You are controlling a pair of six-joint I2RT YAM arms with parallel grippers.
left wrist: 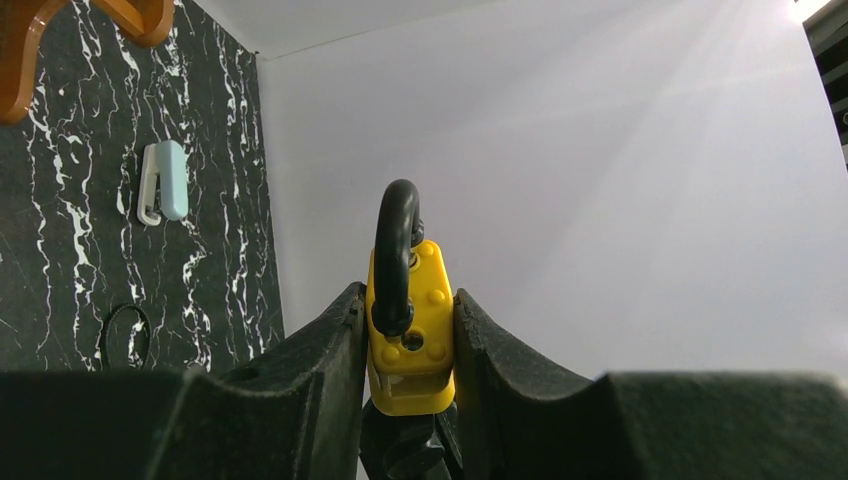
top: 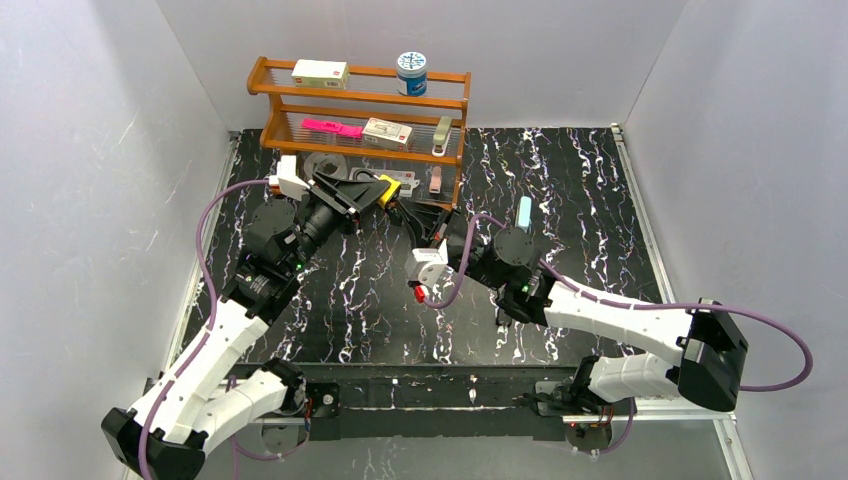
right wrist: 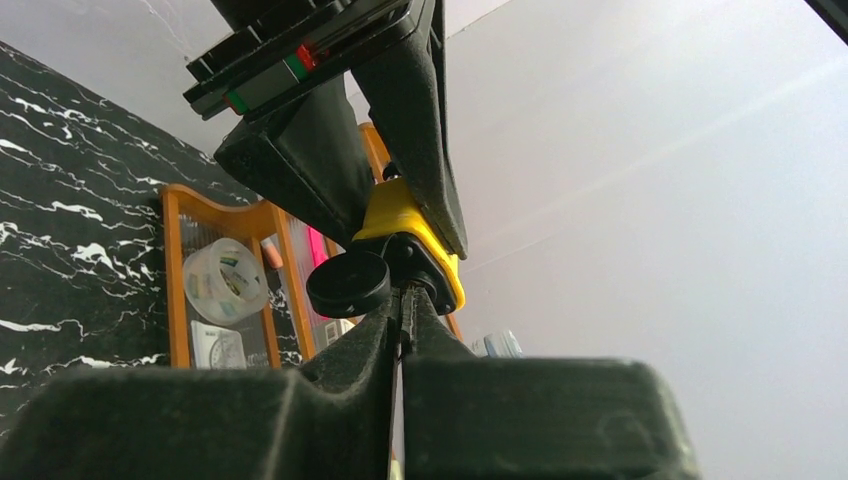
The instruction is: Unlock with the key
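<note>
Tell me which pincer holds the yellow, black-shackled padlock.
The left pincer: its two fingers clamp the yellow padlock by its sides; the right pincer only reaches its base.

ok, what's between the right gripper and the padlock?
Right wrist view: only what looks like the black key, sticking out of the yellow padlock underside, with the right gripper closed beside it. A round black knob sits beside. No bare gap.
</note>
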